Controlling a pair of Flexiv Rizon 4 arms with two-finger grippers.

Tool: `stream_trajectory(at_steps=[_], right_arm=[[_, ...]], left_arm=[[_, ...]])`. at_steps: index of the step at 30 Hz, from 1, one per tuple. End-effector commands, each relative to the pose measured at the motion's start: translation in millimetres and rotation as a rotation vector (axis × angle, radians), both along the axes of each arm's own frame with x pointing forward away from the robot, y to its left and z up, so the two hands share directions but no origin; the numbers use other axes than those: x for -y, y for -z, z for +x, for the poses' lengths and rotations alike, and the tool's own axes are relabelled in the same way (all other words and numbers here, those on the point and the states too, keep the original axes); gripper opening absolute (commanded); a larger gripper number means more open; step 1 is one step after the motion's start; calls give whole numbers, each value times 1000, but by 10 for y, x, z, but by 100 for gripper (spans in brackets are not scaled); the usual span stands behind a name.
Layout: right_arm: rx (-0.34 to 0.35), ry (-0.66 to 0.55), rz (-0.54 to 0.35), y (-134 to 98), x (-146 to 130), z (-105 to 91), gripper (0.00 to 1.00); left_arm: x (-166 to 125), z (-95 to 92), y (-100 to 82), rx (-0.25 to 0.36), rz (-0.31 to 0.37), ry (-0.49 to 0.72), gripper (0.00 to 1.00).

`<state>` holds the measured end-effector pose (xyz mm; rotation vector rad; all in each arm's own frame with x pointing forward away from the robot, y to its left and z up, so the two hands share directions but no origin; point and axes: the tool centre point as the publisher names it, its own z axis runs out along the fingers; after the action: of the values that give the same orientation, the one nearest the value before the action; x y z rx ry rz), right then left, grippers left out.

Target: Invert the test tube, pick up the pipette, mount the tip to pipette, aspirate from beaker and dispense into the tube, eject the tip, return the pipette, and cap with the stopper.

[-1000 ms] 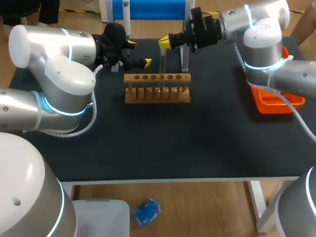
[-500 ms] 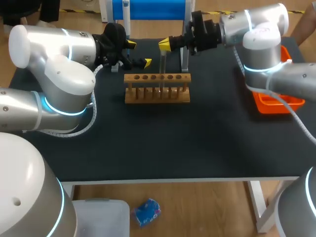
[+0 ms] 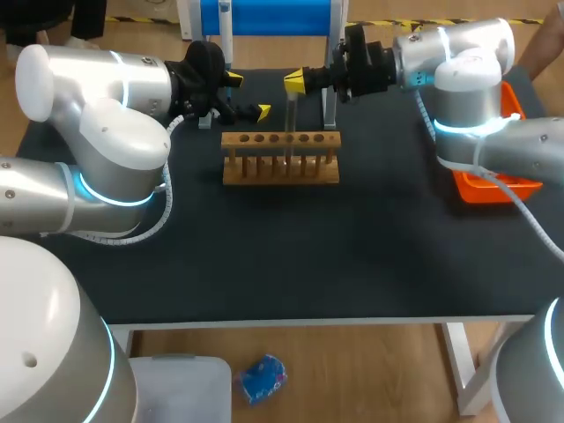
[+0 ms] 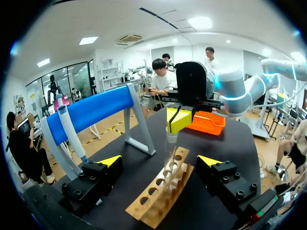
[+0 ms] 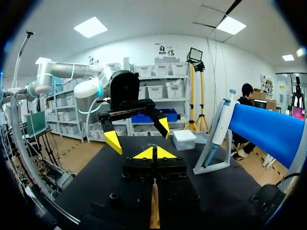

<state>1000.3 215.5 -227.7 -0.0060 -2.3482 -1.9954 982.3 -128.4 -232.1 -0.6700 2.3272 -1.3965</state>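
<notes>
Black counter (image 3: 352, 256) carries a light wooden rack with a row of round holes (image 3: 280, 167), which sits directly beneath the right gripper (image 3: 295, 81).

Right gripper: yellow tips pressed onto the upper end of a clear, slim test tube (image 3: 289, 123). The test tube hangs upright below the tips, with its lower end at or in the rack. Which end is the mouth cannot be told.

Left gripper (image 3: 247, 95): fingers spread wide and holding nothing. It faces the rack and the test tube from the opposite side and stands apart from both.

White-and-blue pipette (image 4: 72, 132): hangs on a stand with a blue cross-bar and white legs (image 4: 96, 110), ahead of the left gripper and beyond one of its fingers. It appears untouched.

Orange plastic tray (image 3: 493, 183): lies behind the right gripper, under that arm.

Beaker, tip and stopper: none can be made out in any view.

Assessment: the work appears to be in its first step, handling the test tube at the rack. Whether the inversion is complete cannot be confirmed. Pipette pick-up, tip mounting, aspirating, dispensing, tip ejection, pipette return and capping all appear to be outstanding.
</notes>
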Motion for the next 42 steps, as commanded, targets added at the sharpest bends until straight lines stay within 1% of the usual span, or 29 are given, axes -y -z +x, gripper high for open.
stream_trajectory(at_steps=[1, 2, 5, 6, 7, 8, 9, 10, 12, 14, 15, 16, 18, 20, 25, 27, 30, 34, 37, 39, 42], right_arm=[[14, 5, 5, 0, 51, -24, 100], [19, 2, 7, -43, 61, -24, 100], [46, -1, -32, -172, 92, -14, 100], [42, 9, -70, -208, 103, -10, 100], [51, 4, -76, -239, 117, -3, 100], [55, 0, -101, -273, 138, -7, 100], [58, 15, -150, -282, 156, -1, 100], [66, 6, -152, -300, 182, 1, 100], [75, 16, -232, -329, 229, 6, 100], [78, 12, -273, -349, 286, 7, 100], [85, 21, -310, -352, 323, 3, 100], [87, 19, -313, -360, 356, -4, 100], [94, 28, -362, -364, 414, -4, 100], [95, 33, -382, -360, 478, -15, 100], [108, 48, -466, -291, 590, -48, 100], [124, 56, -514, -248, 615, -60, 100], [123, 57, -532, -220, 643, -69, 100], [121, 58, -525, -213, 654, -68, 100], [127, 63, -519, -209, 655, -66, 100], [145, 77, -534, -211, 655, -69, 100], [142, 72, -525, -215, 654, -76, 100]], left_arm=[[-7, -1, 16, 4, -4, 1, 100], [-7, -1, 16, 4, -4, 1, 100], [-7, -1, 16, 4, -4, 1, 100], [-7, -1, 16, 4, -4, 1, 100], [-7, -1, 16, 4, -4, 1, 100], [-7, -1, 16, 4, -4, 1, 100], [-7, -1, 16, 4, -4, 1, 100], [-7, -1, 16, 4, -4, 1, 100], [-7, -1, 16, 4, -4, 1, 100], [-7, -1, 16, 4, -4, 1, 100], [-7, -1, 16, 4, -4, 1, 100], [-7, -1, 16, 4, -4, 1, 100], [-7, -1, 16, 4, -4, 1, 100], [-7, -1, 16, 4, -4, 1, 100], [-7, -1, 16, 4, -4, 1, 100], [-7, -1, 16, 4, -4, 1, 100], [-7, -1, 16, 4, -4, 1, 100], [-7, -1, 16, 4, -4, 1, 100], [-7, -1, 16, 4, -4, 1, 100], [-7, -1, 16, 4, -4, 1, 100], [-7, -1, 16, 4, -4, 1, 100]])
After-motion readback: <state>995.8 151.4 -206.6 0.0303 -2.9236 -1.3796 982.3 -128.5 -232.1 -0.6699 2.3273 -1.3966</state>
